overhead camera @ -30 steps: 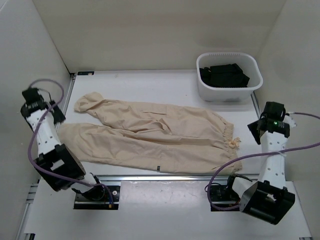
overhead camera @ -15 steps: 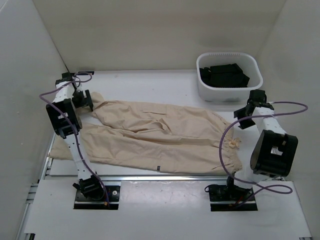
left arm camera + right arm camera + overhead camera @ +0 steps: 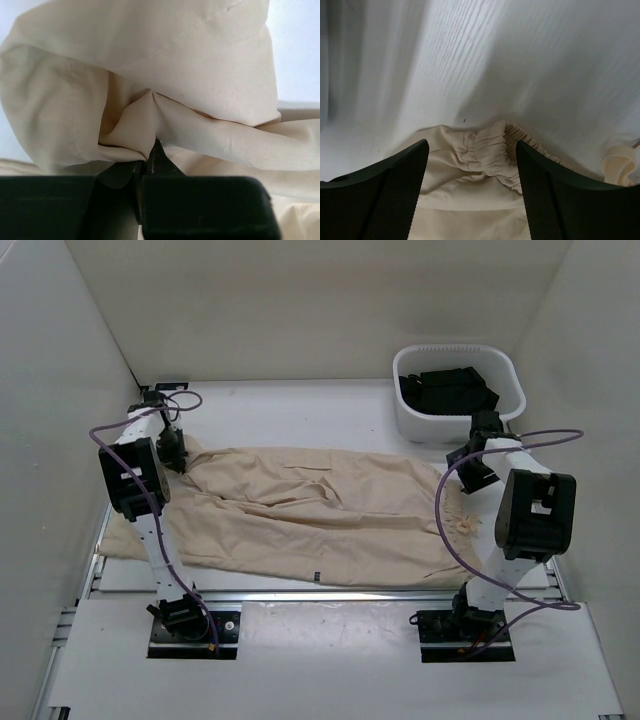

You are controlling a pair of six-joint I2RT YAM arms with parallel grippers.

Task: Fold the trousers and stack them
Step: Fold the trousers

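One pair of beige trousers lies spread across the middle of the worktop, with the leg ends at the left of the overhead frame and the waist at the right. There are two arms with one hand each. One white tub stands at the upper right, holding folded black garments whose number I cannot tell.

The left hand is at the left of the frame, at the end of the upper leg. In its wrist view the left hand is clamped tight, with a fold of the trousers pinched between its fingers. The right hand sits just below the tub, at the upper corner of the waist. Its wrist view shows the right hand spread wide, its fingers on either side of the gathered waistband and gripping nothing.

Half a second ago the right hand stood further right, clear of the cloth, and it has now come in over the waist. The left hand was already at the leg end. The cloth there, loosely rounded before, is now drawn into a tight bunch. The tub has not moved.
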